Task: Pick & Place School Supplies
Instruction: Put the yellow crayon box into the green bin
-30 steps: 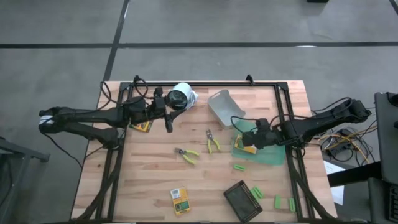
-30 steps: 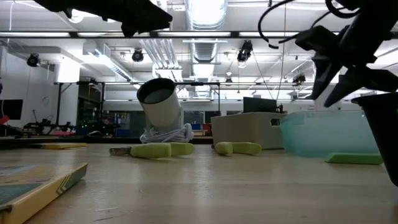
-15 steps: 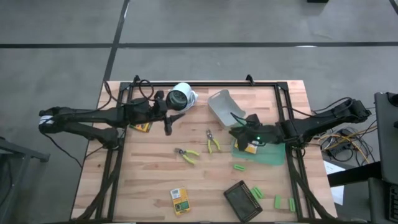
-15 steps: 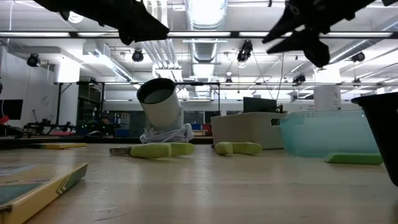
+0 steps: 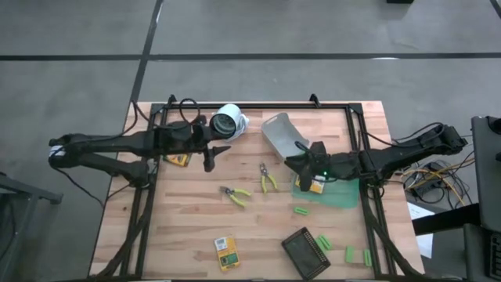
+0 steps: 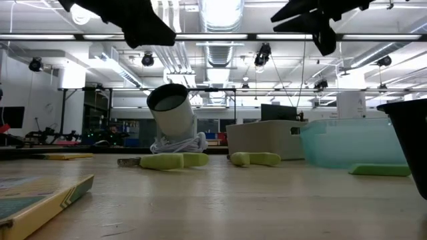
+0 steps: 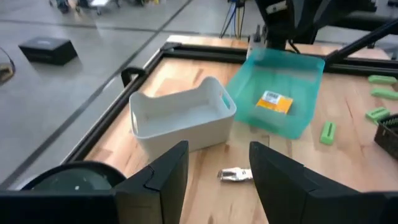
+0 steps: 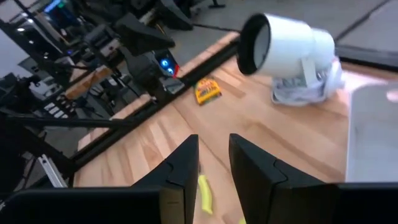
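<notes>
My right gripper [image 5: 291, 161] hovers open, nearly level, over the left edge of the green bin [image 5: 335, 196], touching nothing. A yellow pack [image 7: 274, 101] lies flat in that bin. My left gripper [image 5: 208, 163] hangs open and empty above the table's far left, beside another yellow pack [image 5: 179, 160]. A third pack [image 5: 225, 253] lies near the front edge. Two yellow-handled tools [image 5: 236, 196] [image 5: 268, 178] lie flat mid-table. Green blocks [image 5: 301, 210] [image 5: 356, 254] lie on the wood at the right. Both grippers show high up in the low view, the left one [image 6: 141, 27] and the right one [image 6: 313, 17].
A pale grey bin [image 5: 281, 135] stands on the far side of the green one. A white cylinder [image 5: 228, 122] lies tipped at the far edge. A dark tray [image 5: 304, 249] beside a green block sits front right. A black frame [image 5: 258, 106] borders the table.
My right gripper has risen out of the green bin and swung from pointing down to nearly level, rolling as it went and shifting toward the table's left; the yellow pack stays lying in the bin. My left gripper has tipped a little without leaving its place.
</notes>
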Tool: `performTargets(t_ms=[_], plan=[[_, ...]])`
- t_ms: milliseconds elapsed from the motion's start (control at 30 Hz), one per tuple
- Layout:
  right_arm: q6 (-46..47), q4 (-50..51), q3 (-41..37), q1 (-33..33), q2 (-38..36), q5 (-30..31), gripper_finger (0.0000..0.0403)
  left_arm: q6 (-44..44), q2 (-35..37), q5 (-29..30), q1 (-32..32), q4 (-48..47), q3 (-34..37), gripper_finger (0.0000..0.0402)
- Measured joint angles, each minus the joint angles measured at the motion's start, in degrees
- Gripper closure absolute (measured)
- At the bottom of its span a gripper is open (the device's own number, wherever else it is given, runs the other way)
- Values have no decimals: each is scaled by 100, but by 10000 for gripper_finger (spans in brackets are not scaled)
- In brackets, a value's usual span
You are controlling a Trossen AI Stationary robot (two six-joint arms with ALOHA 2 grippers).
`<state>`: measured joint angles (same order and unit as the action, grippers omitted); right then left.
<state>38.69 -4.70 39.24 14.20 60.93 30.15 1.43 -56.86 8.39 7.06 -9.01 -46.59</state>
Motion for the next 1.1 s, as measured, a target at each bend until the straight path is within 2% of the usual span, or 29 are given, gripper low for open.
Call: performTargets(t_ms=[100,333,500,667,933,1100], plan=[[-214,-84,10,0,0,0,323,179,0,-66,-4,-286,-222,225],[-654,-78,39,0,0,-2,328,1025,0,-1064,-18,-419,-290,225],[-617,-64,39,1,0,-190,327,1883,-36,-970,-19,-451,-288,227],[-637,-5,39,4,2,-232,334,2372,-43,-958,-136,-504,-286,228],[-888,-14,39,4,2,-227,329,2761,-44,-843,-1222,-474,-285,228],[-868,-23,39,4,2,-212,329,3133,-44,-929,-1982,-1114,-283,228]])
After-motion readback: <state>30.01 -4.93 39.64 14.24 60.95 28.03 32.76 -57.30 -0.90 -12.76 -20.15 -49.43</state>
